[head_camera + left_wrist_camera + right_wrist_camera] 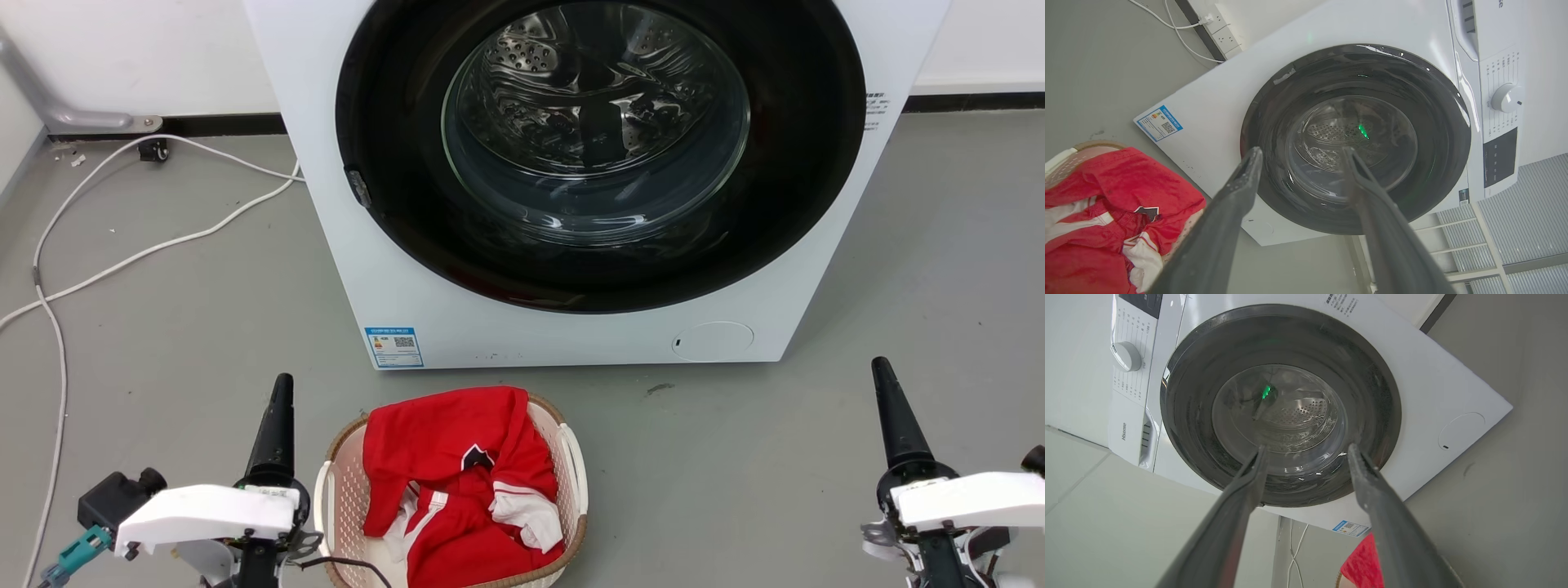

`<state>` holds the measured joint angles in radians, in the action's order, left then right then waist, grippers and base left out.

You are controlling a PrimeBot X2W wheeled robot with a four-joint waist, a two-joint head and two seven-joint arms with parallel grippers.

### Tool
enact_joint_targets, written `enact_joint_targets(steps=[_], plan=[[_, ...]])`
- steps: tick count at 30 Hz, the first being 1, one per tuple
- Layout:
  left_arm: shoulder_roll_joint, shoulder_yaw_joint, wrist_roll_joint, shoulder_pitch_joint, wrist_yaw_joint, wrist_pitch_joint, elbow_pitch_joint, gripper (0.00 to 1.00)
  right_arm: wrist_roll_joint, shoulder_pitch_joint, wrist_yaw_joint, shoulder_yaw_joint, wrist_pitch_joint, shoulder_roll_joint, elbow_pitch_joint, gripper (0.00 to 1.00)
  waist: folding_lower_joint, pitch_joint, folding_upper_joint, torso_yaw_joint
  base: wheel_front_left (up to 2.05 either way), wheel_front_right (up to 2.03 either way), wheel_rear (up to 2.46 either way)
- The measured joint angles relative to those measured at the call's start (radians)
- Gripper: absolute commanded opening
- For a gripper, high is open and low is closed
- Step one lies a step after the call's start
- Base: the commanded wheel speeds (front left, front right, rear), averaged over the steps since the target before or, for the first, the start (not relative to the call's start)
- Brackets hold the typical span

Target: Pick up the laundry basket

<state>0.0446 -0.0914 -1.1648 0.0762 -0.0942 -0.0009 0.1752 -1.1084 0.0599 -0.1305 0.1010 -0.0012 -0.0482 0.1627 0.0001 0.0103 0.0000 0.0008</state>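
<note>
On the floor (735,490) before the washer (490,327), the basket (347,498) is lying nearer the left claw (1301,150) than the right claw (1306,448), both being held open, empty; its handles (577,465) should be gripped evenly.

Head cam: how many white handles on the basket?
2: the left handle on the laundry basket's left wall, the right handle on its right wall. Red clothing hides some rim; both handles show.

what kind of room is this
Probably a laundry area: a front-loading washing machine, a laundry basket holding red clothes on the ground right in front of it, and a power strip with a cable plugged in.
</note>
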Motion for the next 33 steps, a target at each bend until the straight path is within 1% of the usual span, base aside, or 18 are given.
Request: enact_joint_targets(steps=[6,14,21,33], plan=[[0.000,0.015,0.108,0.000,0.016,-0.022,-0.027,1.00,0.145,-0.003,0.000,-0.015,-0.023,0.000,-0.026,1.00,0.0000,0.001,0.0000,0.000,0.00,0.00,0.00],[0.000,0.021,0.226,-0.002,0.016,-0.052,-0.050,1.00,0.299,-0.021,0.000,-0.030,-0.052,0.000,-0.053,1.00,0.0000,0.001,0.0000,0.000,0.00,0.00,0.00],[0.001,0.023,0.322,-0.008,0.015,-0.074,-0.065,1.00,0.413,-0.026,0.000,-0.035,-0.075,0.000,-0.073,1.00,0.0000,0.002,0.0000,0.001,0.00,0.00,0.00],[0.001,0.022,0.474,-0.018,0.006,-0.111,-0.080,1.00,0.575,-0.041,0.000,-0.036,-0.113,0.000,-0.099,1.00,0.0000,0.006,0.0000,0.002,0.00,0.00,0.00]])
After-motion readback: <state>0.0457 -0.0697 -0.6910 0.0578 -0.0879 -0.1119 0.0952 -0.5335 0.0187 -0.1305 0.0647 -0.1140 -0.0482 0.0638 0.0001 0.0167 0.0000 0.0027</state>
